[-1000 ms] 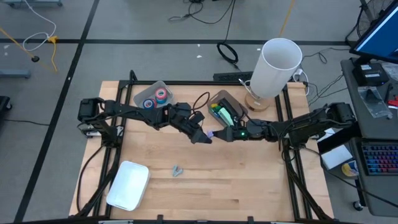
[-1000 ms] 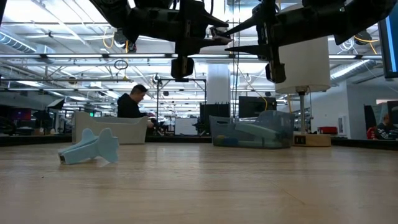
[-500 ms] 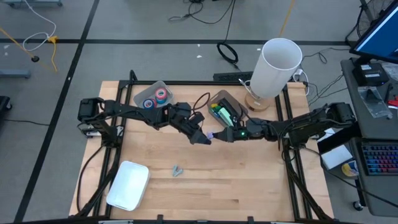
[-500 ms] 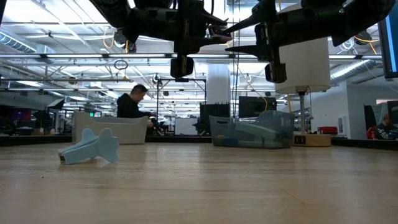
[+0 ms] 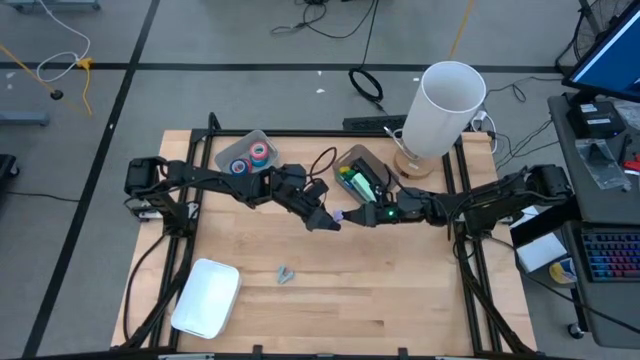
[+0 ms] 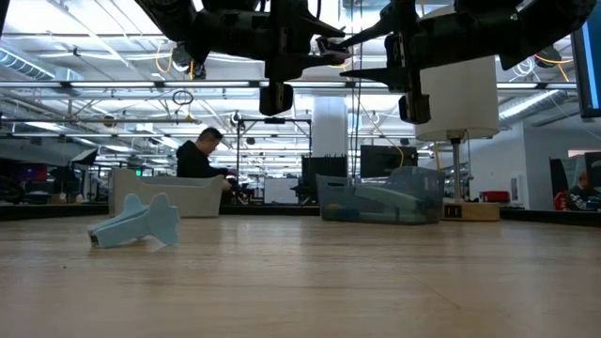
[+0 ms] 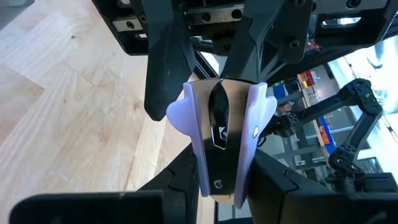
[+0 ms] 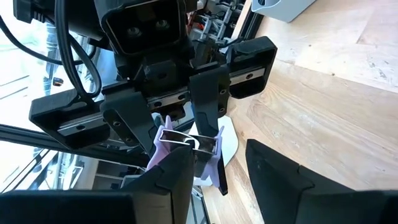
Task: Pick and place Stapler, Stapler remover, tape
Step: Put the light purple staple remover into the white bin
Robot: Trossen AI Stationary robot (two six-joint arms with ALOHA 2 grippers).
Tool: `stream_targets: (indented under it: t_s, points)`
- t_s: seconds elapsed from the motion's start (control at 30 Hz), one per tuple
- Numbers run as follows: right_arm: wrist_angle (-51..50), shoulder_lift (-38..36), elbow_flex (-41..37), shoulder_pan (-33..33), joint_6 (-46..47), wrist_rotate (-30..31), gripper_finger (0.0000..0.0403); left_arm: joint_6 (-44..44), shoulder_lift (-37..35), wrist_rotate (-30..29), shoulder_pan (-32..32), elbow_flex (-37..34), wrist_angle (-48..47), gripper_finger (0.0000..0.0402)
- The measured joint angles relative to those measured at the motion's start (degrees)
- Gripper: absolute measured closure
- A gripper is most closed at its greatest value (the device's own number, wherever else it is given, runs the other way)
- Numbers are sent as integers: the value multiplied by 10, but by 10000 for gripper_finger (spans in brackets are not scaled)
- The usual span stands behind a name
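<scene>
Above a wooden table (image 5: pixel 400 290), two dark robot arms met gripper to gripper at mid-table, well clear of the boards. The left arm reached from the table's left edge, elbow bent, stretching toward the centre. Its left gripper (image 5: pixel 322 218) was clamped narrowly on a lilac staple remover (image 7: pixel 221 140), whose metal claws and pale wings showed between its fingers (image 7: pixel 163 68) in the left wrist view.

Behind that arm, near the table's far left, a clear bin (image 5: pixel 231 147) held the tape (image 5: pixel 252 156), blue and pink rolls lying together. Near the front left corner lay a white tray (image 5: pixel 205 297). A second, pale blue staple remover (image 5: pixel 285 274) rested on the boards in front of the grippers, well apart from them, and appeared again in the low view (image 6: pixel 139 222).

At centre, the same lilac staple remover (image 8: pixel 186 149) sat between the two grippers. The right gripper (image 5: pixel 356 215) faced the left one, its fingers (image 8: pixel 173 183) parted on either side of the remover; whether they touched it could not be told.

Just behind the right gripper stood another clear bin (image 5: pixel 361 158) holding green and yellow items. Farther right rose a tall white cylinder (image 5: pixel 445 108) on a wooden base. The right arm ran nearly level from the table's right edge.
</scene>
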Motion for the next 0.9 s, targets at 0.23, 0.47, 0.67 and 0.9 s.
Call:
stream_targets:
  t_s: [0.23, 0.47, 0.67, 0.9]
  points:
    - [-3, 0, 0, 2, 6, -13, 244, 8, 0, -13, 2, 0, 1, 306]
    - [-15, 1, 0, 3, 21, -45, 243, 13, 0, -26, 3, 0, 1, 311]
    - [-23, -2, 1, 3, 26, -52, 243, 17, 1, -31, 3, 0, 1, 311]
    - [-23, -9, 1, 4, 47, -75, 244, 24, 1, -31, 3, 0, 3, 311]
